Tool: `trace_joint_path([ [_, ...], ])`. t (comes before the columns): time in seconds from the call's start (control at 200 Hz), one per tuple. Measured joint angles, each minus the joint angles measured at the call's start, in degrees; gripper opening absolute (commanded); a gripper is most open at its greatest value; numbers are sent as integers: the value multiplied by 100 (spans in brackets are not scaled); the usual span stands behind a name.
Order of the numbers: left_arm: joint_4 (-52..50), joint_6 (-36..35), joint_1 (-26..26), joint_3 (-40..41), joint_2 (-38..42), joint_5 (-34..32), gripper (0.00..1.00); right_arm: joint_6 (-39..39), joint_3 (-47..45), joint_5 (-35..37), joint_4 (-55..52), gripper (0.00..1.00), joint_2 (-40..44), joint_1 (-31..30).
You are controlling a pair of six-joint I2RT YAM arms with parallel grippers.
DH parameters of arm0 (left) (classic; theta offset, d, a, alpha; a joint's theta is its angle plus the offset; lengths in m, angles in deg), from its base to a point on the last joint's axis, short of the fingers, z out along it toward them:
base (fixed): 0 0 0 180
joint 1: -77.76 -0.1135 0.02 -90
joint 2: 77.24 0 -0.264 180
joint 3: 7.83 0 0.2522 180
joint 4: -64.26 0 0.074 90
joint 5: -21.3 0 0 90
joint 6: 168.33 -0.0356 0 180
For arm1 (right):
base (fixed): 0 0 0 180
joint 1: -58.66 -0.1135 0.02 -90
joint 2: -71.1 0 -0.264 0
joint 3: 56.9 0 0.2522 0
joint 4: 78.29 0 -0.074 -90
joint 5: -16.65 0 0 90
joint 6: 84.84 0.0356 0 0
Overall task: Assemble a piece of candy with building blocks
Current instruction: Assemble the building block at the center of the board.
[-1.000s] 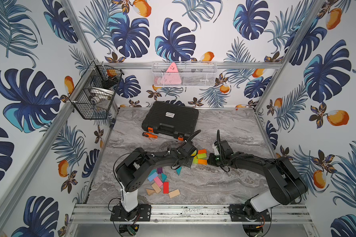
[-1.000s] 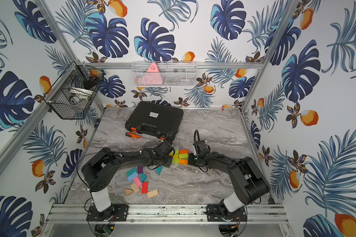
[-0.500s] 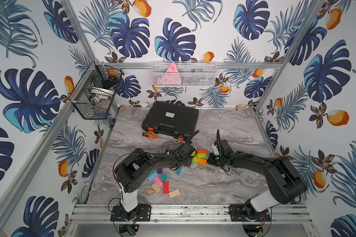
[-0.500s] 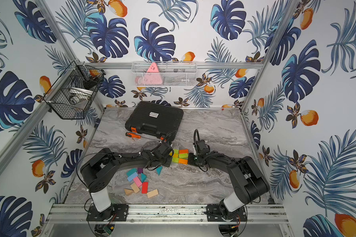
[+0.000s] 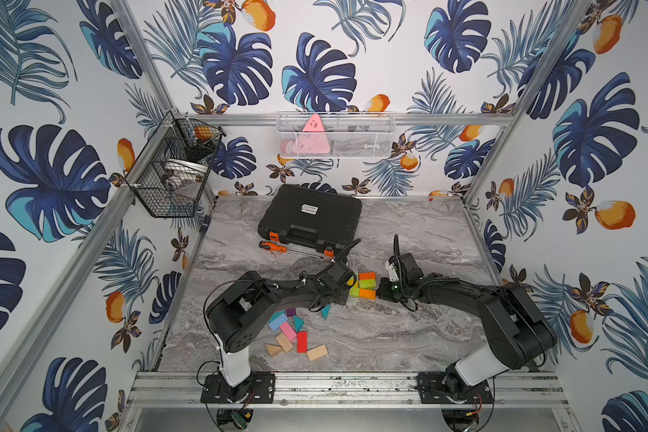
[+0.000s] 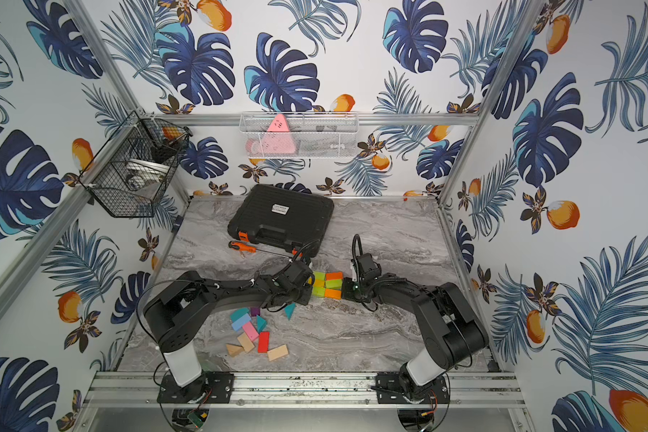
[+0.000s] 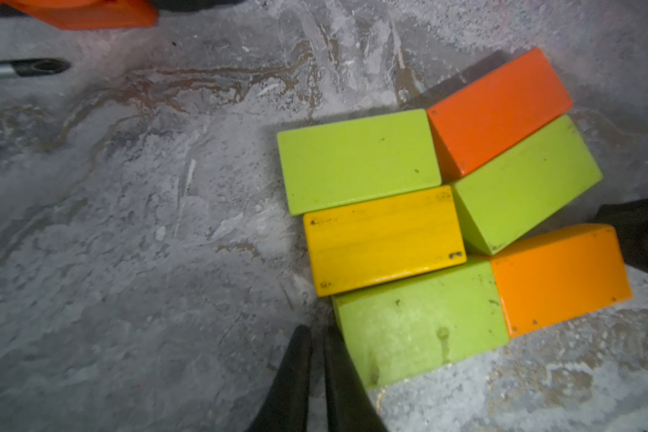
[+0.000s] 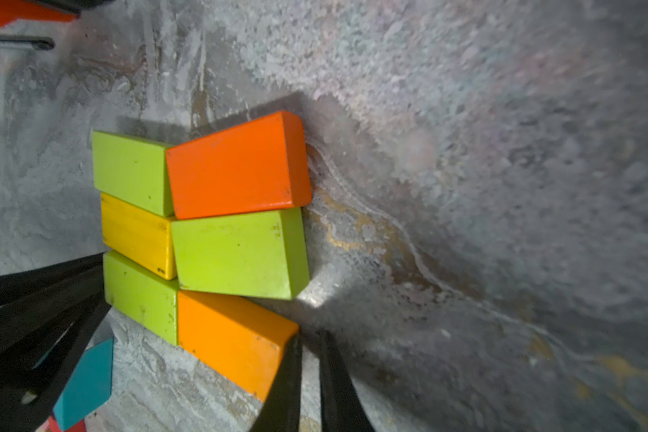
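Six building blocks lie packed as a two-by-three slab (image 5: pixel 363 287) (image 6: pixel 327 285) mid-table: green, yellow and green in one column, red-orange (image 7: pixel 498 108), green and orange (image 8: pixel 232 336) in the other. My left gripper (image 7: pixel 317 331) is slightly open and empty, one finger against the end of the near green block (image 7: pixel 419 318). My right gripper (image 8: pixel 309 336) is slightly open and empty, one finger touching the orange block's corner. In both top views the two grippers flank the slab. Several loose blocks (image 5: pixel 289 331) lie near the left arm, and a teal wedge (image 5: pixel 326 310) lies apart.
A black tool case (image 5: pixel 311 220) sits at the back with an orange-handled screwdriver (image 5: pixel 277 247) in front of it. A black wire basket (image 5: pixel 173 168) hangs on the left wall. A white mesh basket (image 5: pixel 333 134) hangs on the back wall.
The left gripper has edged slightly along the slab's left end. The slab and the right arm stay where they were.
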Motion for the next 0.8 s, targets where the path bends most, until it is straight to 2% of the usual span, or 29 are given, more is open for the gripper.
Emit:
trace_joint_path([
  [0.801,96,2,0,140,57,-11,19,13,-4,-293,90,16,-44,192],
])
